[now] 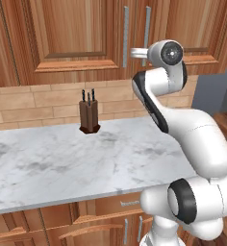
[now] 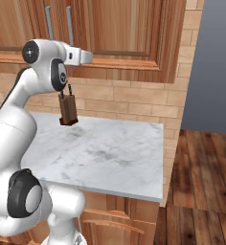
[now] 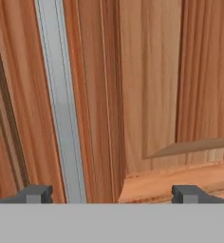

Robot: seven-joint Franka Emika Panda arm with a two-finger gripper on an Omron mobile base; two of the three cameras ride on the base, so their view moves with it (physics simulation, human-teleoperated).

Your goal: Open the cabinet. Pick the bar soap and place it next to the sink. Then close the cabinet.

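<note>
The tall reddish-brown wooden wall cabinet (image 1: 86, 38) hangs above the white marble counter (image 1: 86, 158), and both of its doors are shut. The robot's white arm reaches up to it. In the hand view the tool (image 3: 111, 193) is right in front of the door, with its two dark tips spread wide apart and nothing between them. The long silver bar handle (image 3: 61, 104) stands just inside the left tip, not in the middle of the gap.

I think the robot is about to grab this handle to pull the door open. Here is what could go wrong. The handle sits far to one side of the tool, so when the tips close, one tip could bump the wood and the grab could slip off. If the tool pulls straight back and does not swing with the door, the handle could slide out.

The soap and the sink are not seen here. The soap may be behind the shut doors, but I cannot tell.

Counting: one wall cabinet with two doors and two silver handles (image 1: 125, 36), one counter, and one dark brown wooden knife block (image 1: 89, 116) with three knives sticking up.
</note>
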